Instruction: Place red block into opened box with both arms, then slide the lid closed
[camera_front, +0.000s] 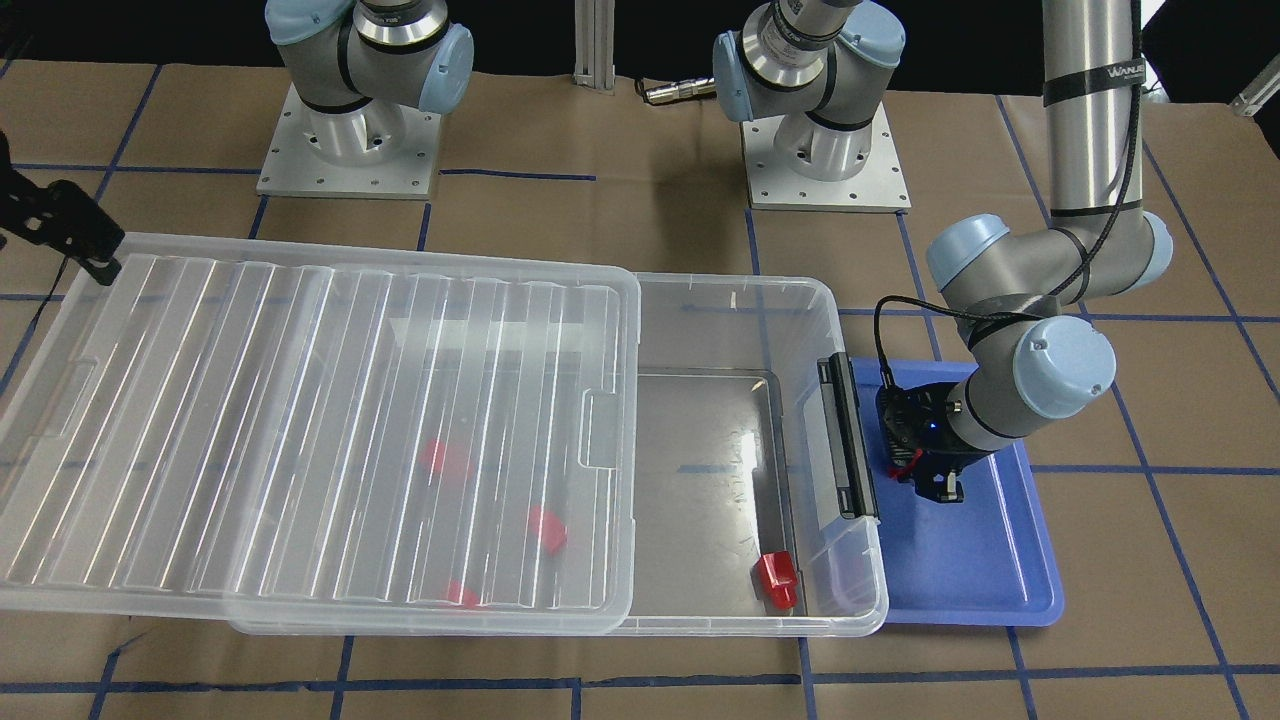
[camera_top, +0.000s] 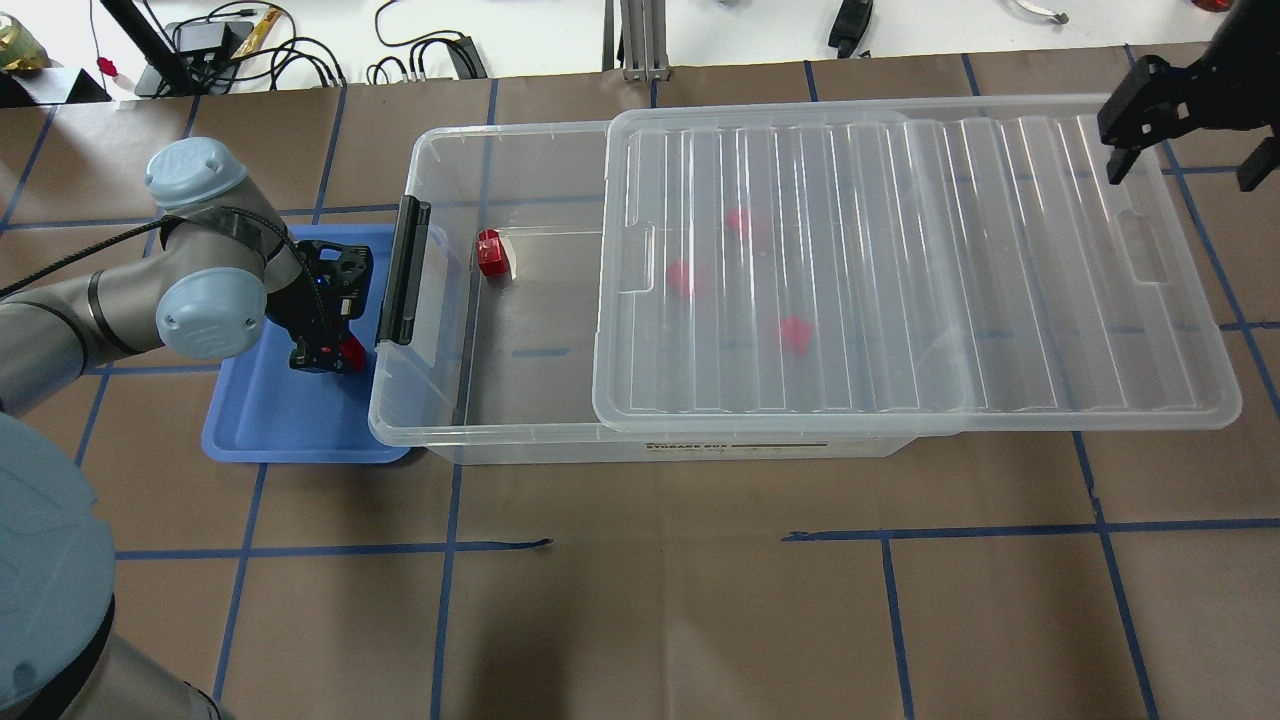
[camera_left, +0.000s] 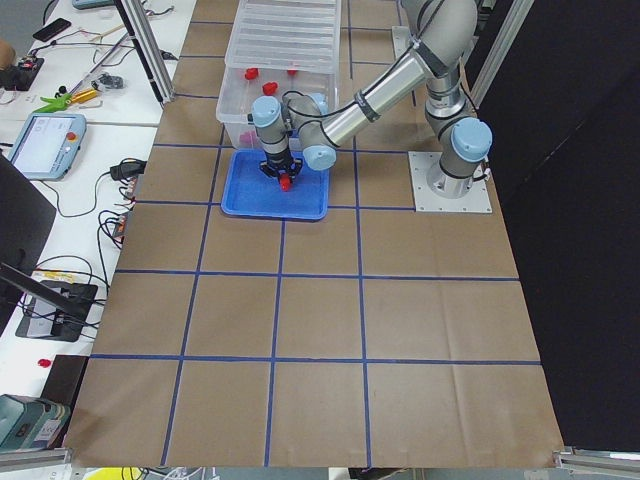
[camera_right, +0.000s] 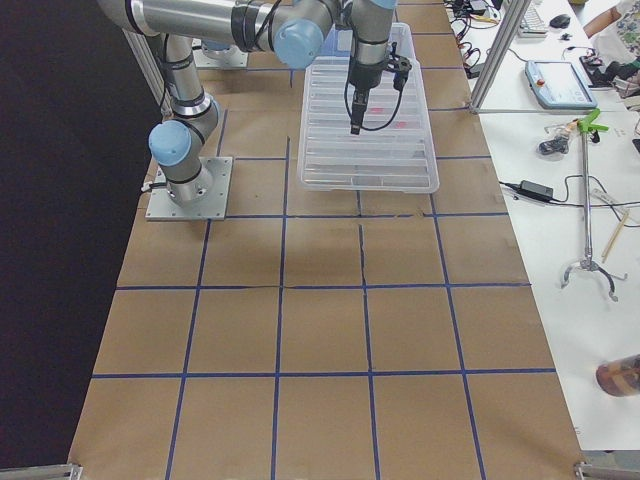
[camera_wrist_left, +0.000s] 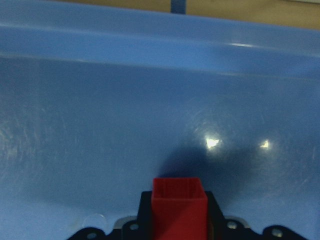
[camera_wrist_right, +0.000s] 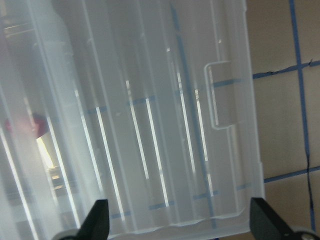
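My left gripper (camera_top: 330, 350) hangs low over the blue tray (camera_top: 270, 420), shut on a red block (camera_wrist_left: 179, 207) that also shows as a red spot (camera_front: 905, 462) at its tip. The clear box (camera_top: 520, 440) lies beside the tray, its black latch bar (camera_top: 400, 270) facing it. The ribbed lid (camera_top: 900, 280) is slid aside, leaving the latch end uncovered. Another red block (camera_top: 492, 252) lies in the uncovered part. Three more show blurred under the lid. My right gripper (camera_wrist_right: 180, 222) is open above the lid's far short edge.
The box and lid take up the table's middle. The lid overhangs the box past its far end, toward the right gripper (camera_top: 1180, 165). Both arm bases (camera_front: 350, 140) stand behind the box. Brown paper with blue tape lines covers the table.
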